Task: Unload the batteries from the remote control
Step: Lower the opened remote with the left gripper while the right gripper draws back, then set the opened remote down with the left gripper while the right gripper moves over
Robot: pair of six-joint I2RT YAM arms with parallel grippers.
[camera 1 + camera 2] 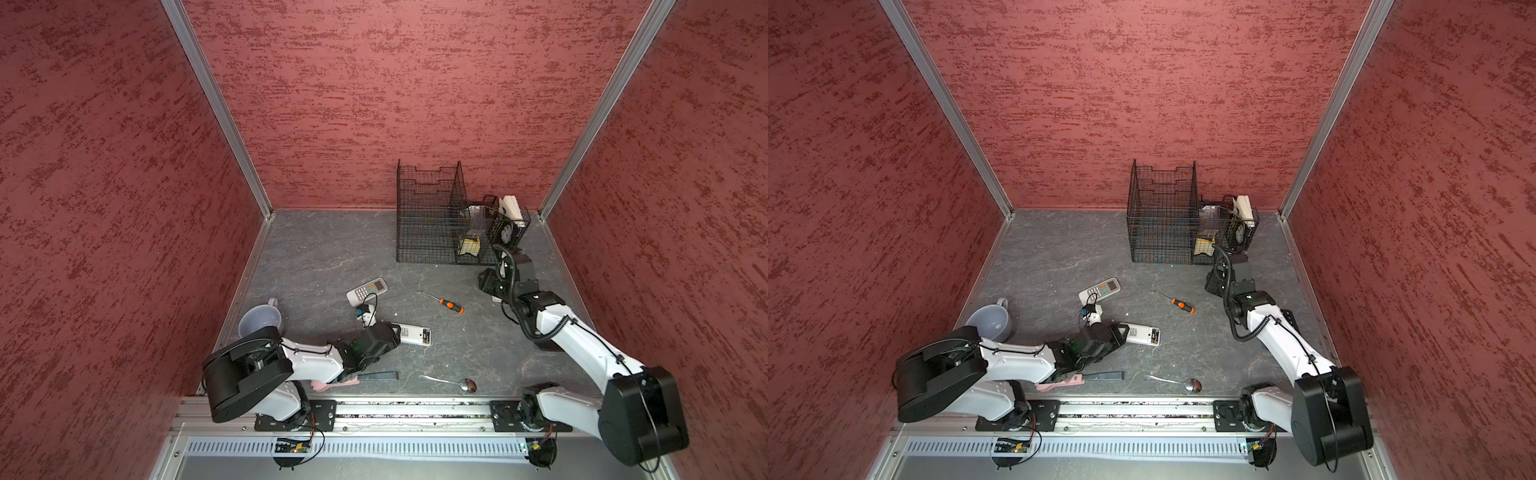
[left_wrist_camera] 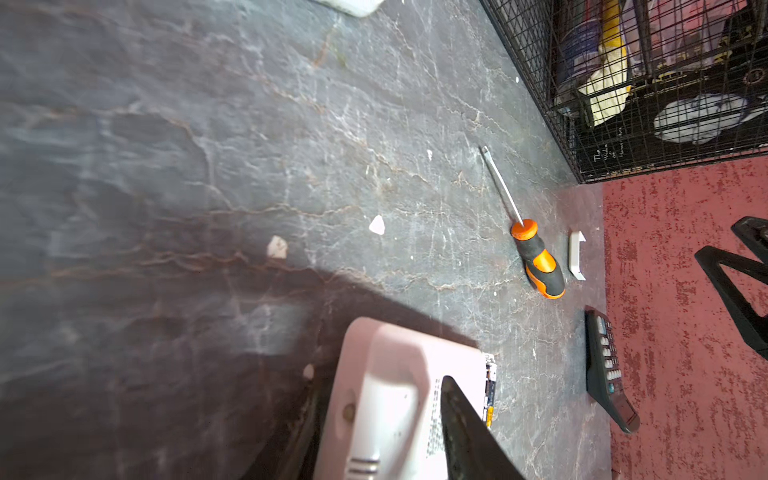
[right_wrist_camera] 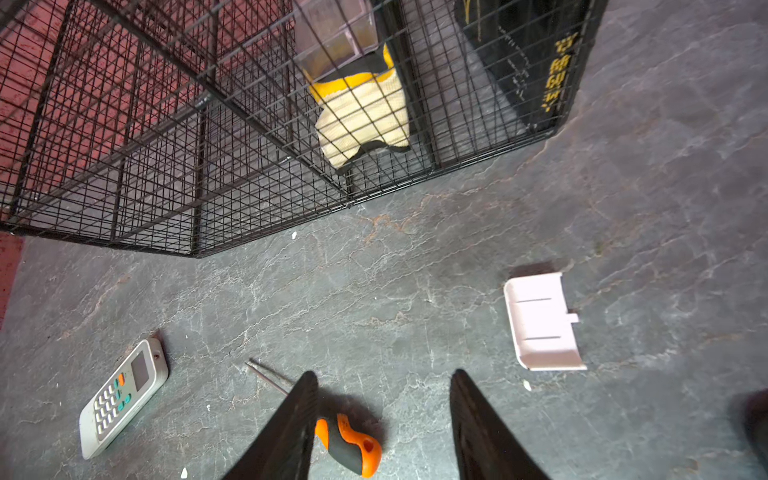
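Lower centre: left gripper straddles the remote control, grip uncertain; exposed batteries could spill. Right gripper hangs spread.

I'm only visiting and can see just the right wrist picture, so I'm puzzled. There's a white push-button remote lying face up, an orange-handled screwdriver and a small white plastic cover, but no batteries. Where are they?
Observer: A second white plastic remote control lies face down by the left arm. Its open end shows what look like the batteries.
Visitor: Is anything holding it?
Observer: The left gripper straddles it, but I cannot tell whether it grips.
Visitor: Anything else I'm missing?
Observer: A metal spoon lies near the front rail.
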